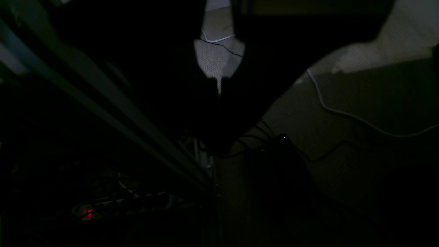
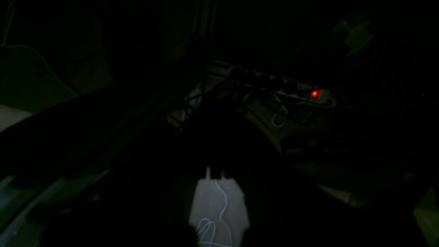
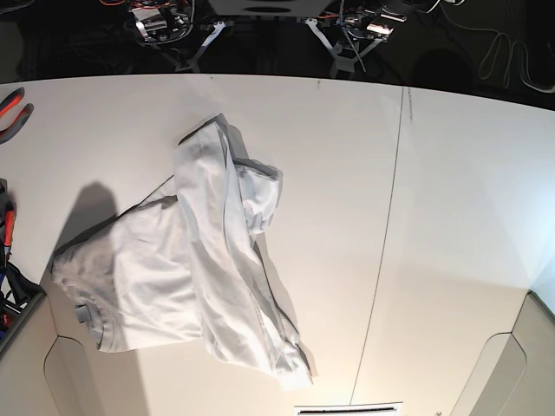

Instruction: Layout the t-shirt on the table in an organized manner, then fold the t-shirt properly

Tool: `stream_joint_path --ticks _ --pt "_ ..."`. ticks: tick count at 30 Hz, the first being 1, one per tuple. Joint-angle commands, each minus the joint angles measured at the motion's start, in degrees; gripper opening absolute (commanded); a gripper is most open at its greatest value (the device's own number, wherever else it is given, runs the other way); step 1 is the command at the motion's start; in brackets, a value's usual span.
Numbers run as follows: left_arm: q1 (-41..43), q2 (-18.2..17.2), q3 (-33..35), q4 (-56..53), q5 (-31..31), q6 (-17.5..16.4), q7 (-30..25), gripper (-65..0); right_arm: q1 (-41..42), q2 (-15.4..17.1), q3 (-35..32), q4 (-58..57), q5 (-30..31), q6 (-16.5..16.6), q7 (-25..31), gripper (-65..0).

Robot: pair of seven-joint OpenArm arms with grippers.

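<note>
The t-shirt [image 3: 199, 269] lies crumpled on the left half of the white table [image 3: 451, 173], bunched into a diagonal ridge with a sleeve folded over near the middle. Both arms are drawn back behind the table's far edge, the left arm [image 3: 355, 35] and the right arm [image 3: 173, 26], well away from the shirt. Both wrist views are dark and look down at the floor. The left gripper [image 1: 219, 85] shows as a black outline with its jaws together and nothing between them. The right gripper [image 2: 215, 173] looks the same, shut and empty.
A thin dark seam [image 3: 386, 225] crosses the table right of the shirt. Red-handled pliers [image 3: 13, 108] and other tools [image 3: 7, 225] sit at the left edge. On the floor lie a power strip with a red light [image 2: 313, 93] and a white cable [image 1: 343, 113].
</note>
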Motion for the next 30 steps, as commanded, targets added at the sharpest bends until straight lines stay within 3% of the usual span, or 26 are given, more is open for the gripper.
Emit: stream_joint_path --ticks 1,30 --pt "-0.3 0.0 0.1 0.5 0.1 -0.4 -0.2 -65.0 0.1 0.1 0.2 0.5 0.4 0.5 0.5 -65.0" --pt "1.4 0.0 0.1 2.6 0.0 -0.4 -0.1 -65.0 -0.9 0.3 0.2 1.0 0.4 0.4 0.4 -65.0"
